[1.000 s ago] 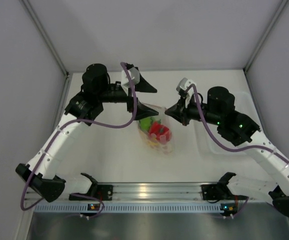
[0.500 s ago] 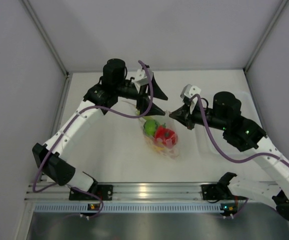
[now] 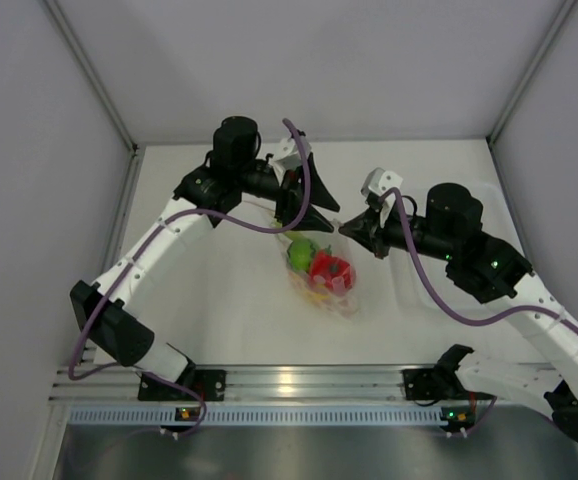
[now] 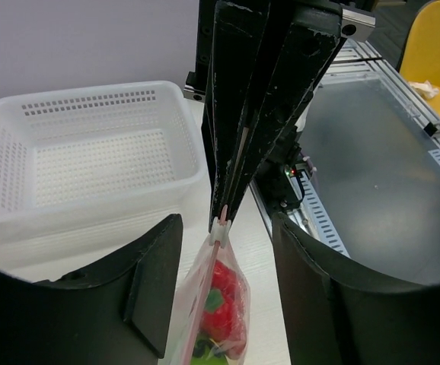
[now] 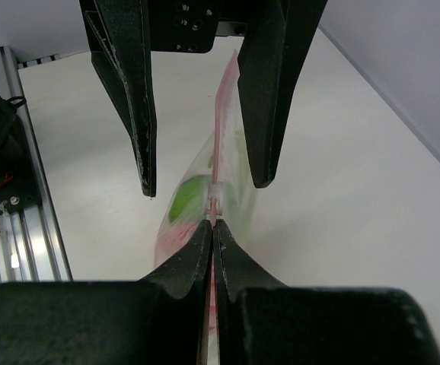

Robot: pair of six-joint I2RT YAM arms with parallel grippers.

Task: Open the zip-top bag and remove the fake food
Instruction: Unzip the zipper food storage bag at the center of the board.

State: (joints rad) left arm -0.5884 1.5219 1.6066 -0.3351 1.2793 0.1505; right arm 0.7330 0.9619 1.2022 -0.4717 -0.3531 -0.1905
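Bag [image 3: 319, 290] being pinched at zip by right gripper [image 5: 212, 223], straddled by wide-jawed left gripper [image 5: 205, 186]; seemingly unopened, 0 food [image 3: 327, 268] removed.

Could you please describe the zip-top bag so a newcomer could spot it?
At the white table's middle, the zip-top bag is pinched at its pink zip strip by the right gripper. It is the only clear pouch, with red and green fake food inside, unlike the perforated white tray.
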